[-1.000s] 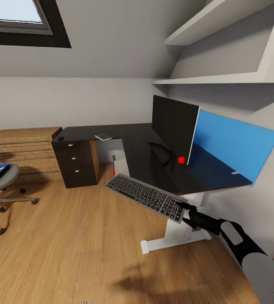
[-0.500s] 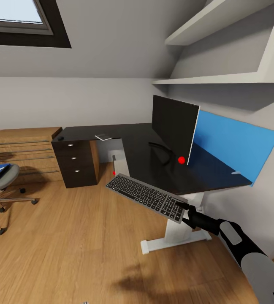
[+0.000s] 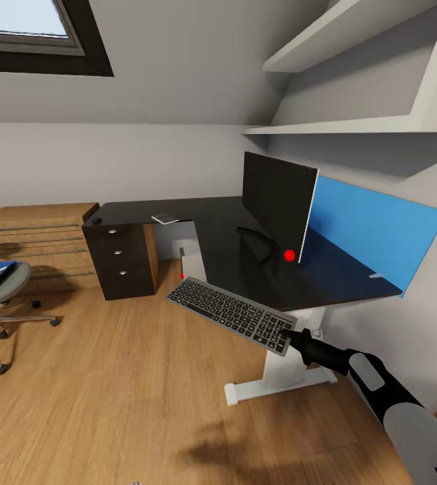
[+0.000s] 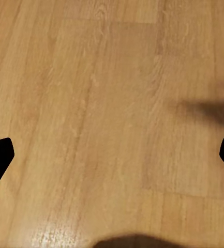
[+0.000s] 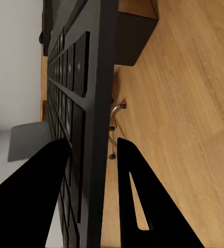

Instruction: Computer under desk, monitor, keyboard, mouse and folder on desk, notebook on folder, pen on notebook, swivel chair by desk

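Gripping keyboard by one end, right gripper closed, holding it just off desk edge; left gripper fingers spread, empty, over floor.

The keyboard has dark keys in a grey-silver frame, and the monitor behind it is black with a red dot near its lower corner. A bright-blue panel stands beside the monitor on the black surface; the floor is light wood plank.
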Robot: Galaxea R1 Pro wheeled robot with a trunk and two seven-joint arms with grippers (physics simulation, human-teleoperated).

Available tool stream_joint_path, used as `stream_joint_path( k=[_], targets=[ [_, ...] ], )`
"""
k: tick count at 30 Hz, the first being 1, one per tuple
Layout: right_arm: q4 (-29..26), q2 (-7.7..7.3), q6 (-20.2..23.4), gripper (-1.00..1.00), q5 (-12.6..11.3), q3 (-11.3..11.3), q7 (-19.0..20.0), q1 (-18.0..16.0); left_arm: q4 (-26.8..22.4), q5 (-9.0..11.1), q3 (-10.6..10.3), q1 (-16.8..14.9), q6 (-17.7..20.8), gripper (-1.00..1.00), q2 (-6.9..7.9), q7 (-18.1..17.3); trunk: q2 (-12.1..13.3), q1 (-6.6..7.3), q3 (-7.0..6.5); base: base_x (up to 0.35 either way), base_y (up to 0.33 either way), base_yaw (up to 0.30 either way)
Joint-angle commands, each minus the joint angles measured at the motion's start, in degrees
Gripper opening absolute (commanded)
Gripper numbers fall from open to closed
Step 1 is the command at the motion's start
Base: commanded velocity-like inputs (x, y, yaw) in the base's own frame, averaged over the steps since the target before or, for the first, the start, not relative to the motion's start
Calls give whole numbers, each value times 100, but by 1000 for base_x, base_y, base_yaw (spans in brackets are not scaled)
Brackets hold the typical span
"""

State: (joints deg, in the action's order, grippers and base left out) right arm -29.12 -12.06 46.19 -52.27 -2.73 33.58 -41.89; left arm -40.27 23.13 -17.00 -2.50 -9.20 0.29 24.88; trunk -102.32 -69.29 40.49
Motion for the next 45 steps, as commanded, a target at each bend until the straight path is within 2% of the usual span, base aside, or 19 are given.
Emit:
stream_joint_path(
  k=[1,4,30,31,34,36,37,42,45],
  targets=[
    [3,2,22,-100,42,-12,8,-3,1,60,-37,-5,-38,100,4,34,-2,1,5,0,0,0],
    [3,-3,24,-100,37,-9,8,-3,1,60,-39,-5,-45,100,-1,34,-2,1,5,0,0,0],
    [-33,13,-37,-100,14,6,85,-3,27,77,-31,-5,-12,100,-11,34,1040,572,-461,0,0,0],
    [-219,114,-138,-100,26,-1,79,-3,29,79,-31,-5,-12,100,-11,34,1080,594,-479,0,0,0],
    [-464,194,-177,-100,17,-13,89,-3,34,78,-31,-5,-5,100,-18,34,1201,660,-533,0,0,0],
    [-510,304,-264,-100,16,-17,93,-3,36,77,-31,-5,-4,100,-19,34,1281,703,-569,0,0,0],
    [-529,465,-544,-100,15,-25,95,-3,36,77,-31,-5,-3,100,-20,34,1321,725,-587,0,0,0],
    [-545,947,-1745,-100,52,20,55,-3,37,78,-31,-5,-3,100,-20,34,1522,835,-677,0,0,0],
    [-549,1277,-2579,-100,149,177,-106,-10,37,77,-31,-5,-3,100,-20,34,1642,901,-731,0,0,0]
  ],
)
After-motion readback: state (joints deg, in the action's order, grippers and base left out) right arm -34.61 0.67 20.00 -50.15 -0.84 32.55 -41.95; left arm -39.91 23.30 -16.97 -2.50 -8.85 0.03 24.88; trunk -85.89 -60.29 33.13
